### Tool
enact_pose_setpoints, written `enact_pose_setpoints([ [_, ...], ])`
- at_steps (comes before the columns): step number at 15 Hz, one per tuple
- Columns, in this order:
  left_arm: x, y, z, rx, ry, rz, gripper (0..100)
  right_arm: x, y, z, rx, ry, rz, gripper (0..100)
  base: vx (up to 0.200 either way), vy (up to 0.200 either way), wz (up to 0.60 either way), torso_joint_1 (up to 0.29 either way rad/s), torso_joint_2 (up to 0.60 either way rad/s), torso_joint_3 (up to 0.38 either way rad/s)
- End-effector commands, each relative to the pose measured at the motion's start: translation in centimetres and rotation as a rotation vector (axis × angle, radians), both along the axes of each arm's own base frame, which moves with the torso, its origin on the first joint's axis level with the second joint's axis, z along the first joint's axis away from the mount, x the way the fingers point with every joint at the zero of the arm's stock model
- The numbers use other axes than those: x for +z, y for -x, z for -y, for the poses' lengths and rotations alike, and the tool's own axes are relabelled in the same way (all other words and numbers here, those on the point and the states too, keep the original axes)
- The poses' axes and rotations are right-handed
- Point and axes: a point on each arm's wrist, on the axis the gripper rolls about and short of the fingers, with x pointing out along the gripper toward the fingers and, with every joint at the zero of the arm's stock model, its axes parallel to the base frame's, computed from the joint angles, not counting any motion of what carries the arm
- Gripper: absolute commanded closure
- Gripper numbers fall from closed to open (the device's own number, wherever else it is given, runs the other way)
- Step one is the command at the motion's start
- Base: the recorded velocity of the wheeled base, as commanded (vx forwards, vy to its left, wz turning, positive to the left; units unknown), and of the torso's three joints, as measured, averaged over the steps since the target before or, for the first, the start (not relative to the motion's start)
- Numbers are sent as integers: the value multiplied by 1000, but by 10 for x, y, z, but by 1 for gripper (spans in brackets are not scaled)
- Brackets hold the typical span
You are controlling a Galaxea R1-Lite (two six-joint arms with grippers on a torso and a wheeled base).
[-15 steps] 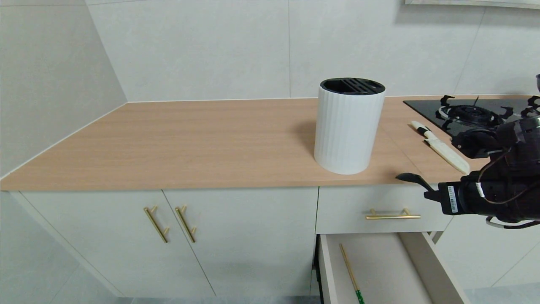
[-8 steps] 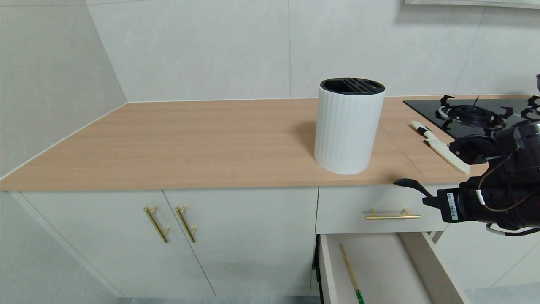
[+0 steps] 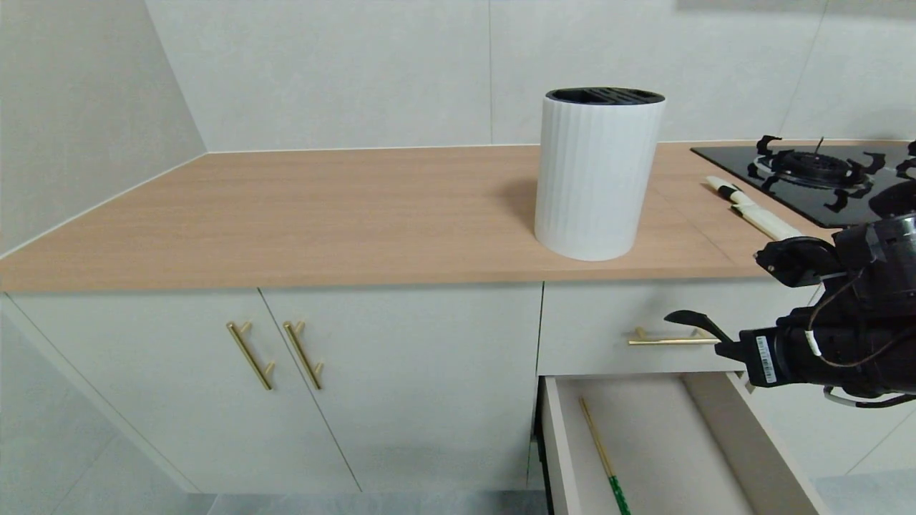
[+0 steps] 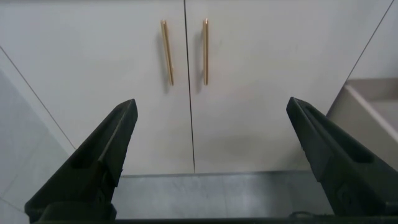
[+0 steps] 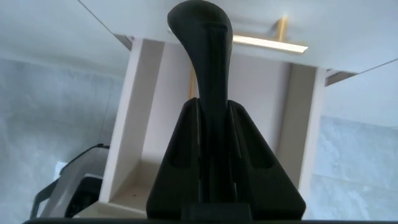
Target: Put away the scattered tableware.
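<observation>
kitchen scene. a wood counter point(image 3: 322, 214) runs along a tiled wall, w/ pale cabinet doors point(image 3: 401, 386) below it. a tall white ribbed knife holder point(image 3: 600, 179) w/ a black slotted top stands upright on the counter, right of centre. a cream knife point(image 3: 751, 213) lies flat on the counter between the holder and a black gas stove point(image 3: 809, 172). it is close to the stove's edge and apart from the holder. under the counter at right, a drawer point(image 3: 741, 447) is pulled open. one chopstick point(image 3: 601, 452) w/ a green end lies inside, near the drawer's left wall. the closed drawer front above has a gold handle point(image 3: 669, 340).

the right end effector point(image 3: 688, 317) hangs just in front of that handle, above the open drawer. its fingers are closed w/ a long black object held between them. the left end effector point(image 4: 211, 109) is spread wide and empty. it faces the cabinet doors and their gold door handles point(image 4: 166, 53), low near the floor.
</observation>
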Motion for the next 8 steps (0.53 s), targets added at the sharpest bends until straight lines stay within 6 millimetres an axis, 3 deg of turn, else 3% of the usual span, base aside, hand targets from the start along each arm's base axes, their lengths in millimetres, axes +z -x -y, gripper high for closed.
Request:
enact_pose_setpoints([
  [1, 0, 0, 0, 0, 0, -2, 0, -3, -1, -1, 2, 4, -12, 100, 0, 0, 0, -173, 461, 290],
  [8, 0, 0, 0, 0, 0, 0, 0, -12, -6, -2, 5, 22, -43, 100, 0, 0, 0, -149, 457, 302],
])
